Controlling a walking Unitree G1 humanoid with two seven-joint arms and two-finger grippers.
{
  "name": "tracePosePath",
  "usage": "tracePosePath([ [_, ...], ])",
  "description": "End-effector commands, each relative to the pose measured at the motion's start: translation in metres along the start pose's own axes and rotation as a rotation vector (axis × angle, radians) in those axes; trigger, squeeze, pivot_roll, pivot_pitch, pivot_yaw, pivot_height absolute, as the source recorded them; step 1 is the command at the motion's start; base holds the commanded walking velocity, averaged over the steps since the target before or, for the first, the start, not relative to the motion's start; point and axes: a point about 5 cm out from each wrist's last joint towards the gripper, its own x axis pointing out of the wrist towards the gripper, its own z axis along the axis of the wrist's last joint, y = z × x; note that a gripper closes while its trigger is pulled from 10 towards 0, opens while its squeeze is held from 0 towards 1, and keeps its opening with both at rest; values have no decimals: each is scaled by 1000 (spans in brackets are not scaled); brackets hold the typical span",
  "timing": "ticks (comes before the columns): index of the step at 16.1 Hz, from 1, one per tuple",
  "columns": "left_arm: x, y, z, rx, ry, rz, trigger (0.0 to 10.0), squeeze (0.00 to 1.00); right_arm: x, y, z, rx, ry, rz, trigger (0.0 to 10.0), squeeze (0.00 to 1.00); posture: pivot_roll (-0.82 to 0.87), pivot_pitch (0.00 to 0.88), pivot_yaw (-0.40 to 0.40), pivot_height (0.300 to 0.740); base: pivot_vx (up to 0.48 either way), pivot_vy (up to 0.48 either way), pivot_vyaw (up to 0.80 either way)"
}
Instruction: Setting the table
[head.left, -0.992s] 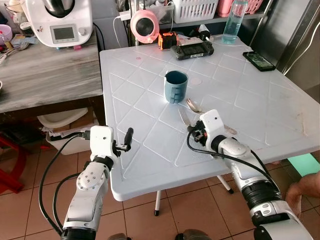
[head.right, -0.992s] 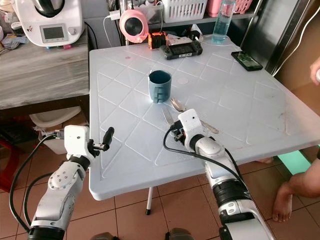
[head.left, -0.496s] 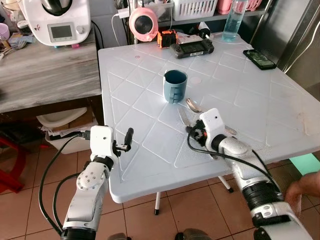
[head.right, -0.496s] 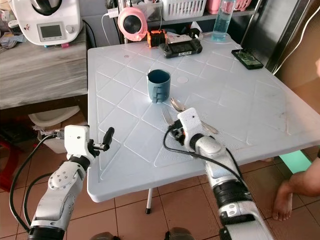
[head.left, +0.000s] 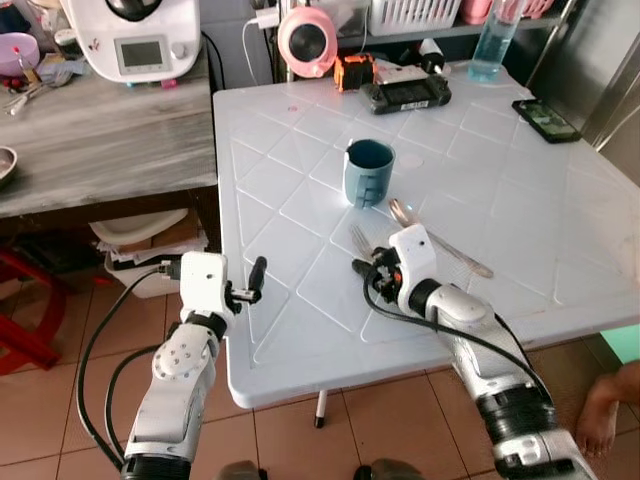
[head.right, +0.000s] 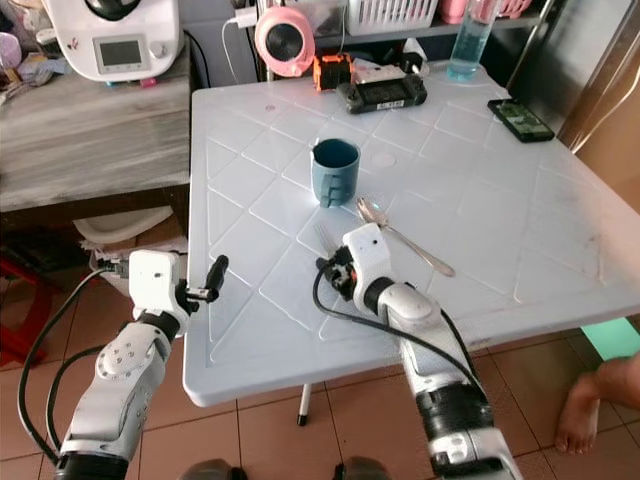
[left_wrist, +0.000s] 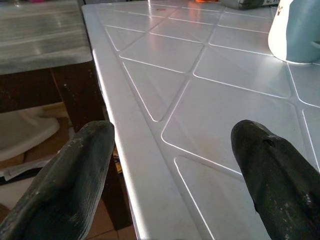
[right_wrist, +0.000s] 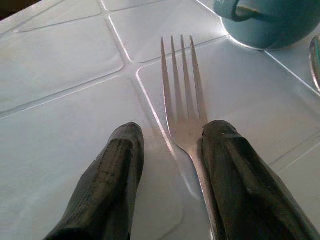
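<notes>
Our right gripper (right_wrist: 170, 175) sits low on the table (head.left: 520, 190), fingers apart astride the fork (right_wrist: 181, 82) by the mug (head.left: 368, 172). Risk: one finger overlaps the handle, so closing may skid it. Left gripper (left_wrist: 172, 165) open, idle.

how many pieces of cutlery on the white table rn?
2. A fork lies at the right claw, tines toward the blue mug. A spoon lies right of the fork, bowl end near the mug. The right arm could hide more.
</notes>
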Motion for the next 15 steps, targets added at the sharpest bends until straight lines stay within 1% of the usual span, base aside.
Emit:
tracePosePath([
  [1,0,1,2,17,3,-5,10000,0,-1,3,1,-1,5,3,10000,0,-15,11,41,740,0,0,0],
  [5,1,0,2,15,4,-7,10000,0,-10,4,3,1,11,12,10000,0,-19,9,41,740,0,0,0],
  [9,2,0,2,15,6,-6,10000,0,-19,6,9,-22,10,11,10000,0,-21,10,41,740,0,0,0],
  [15,2,0,1,17,10,-9,10000,0,-28,6,10,-16,22,12,10000,0,-22,10,43,740,0,0,0],
])
